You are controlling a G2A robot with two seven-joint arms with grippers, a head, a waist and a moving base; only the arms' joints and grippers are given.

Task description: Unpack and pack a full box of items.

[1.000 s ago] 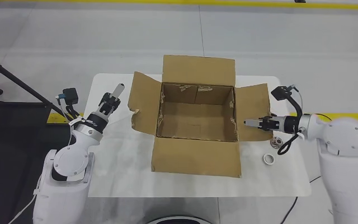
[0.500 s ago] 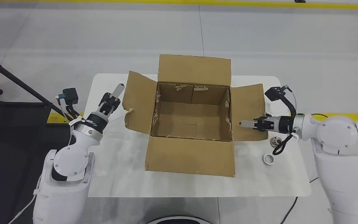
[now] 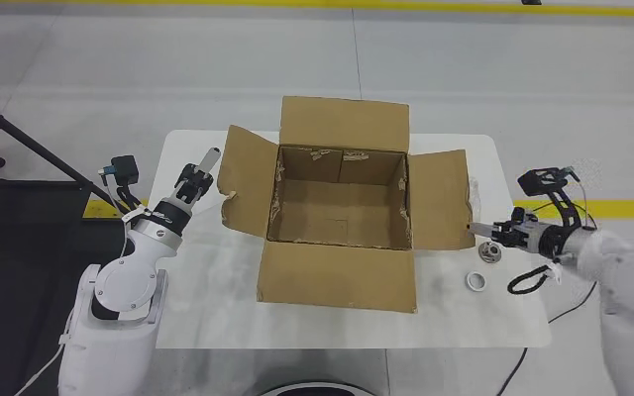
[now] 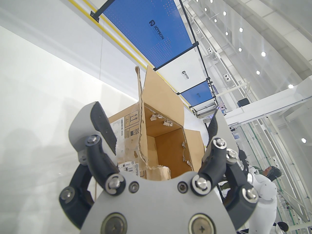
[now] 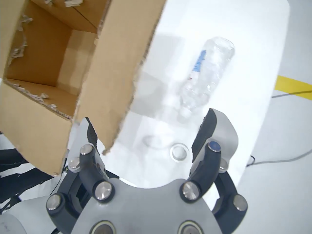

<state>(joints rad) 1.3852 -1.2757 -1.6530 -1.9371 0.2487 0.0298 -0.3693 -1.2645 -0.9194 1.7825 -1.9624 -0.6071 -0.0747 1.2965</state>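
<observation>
One bottle (image 5: 207, 74) is seen near the desk's (image 5: 243, 25) right edge, neck toward the right gripper (image 5: 150, 125), jaws spread.

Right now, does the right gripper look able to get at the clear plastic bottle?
Probably yes. The right gripper is open, and the clear plastic bottle lies on the table ahead; the box flap stands to one side, not between.

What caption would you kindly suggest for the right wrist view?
Open right hand by the cardboard box, facing a clear bottle and small ring.
</observation>
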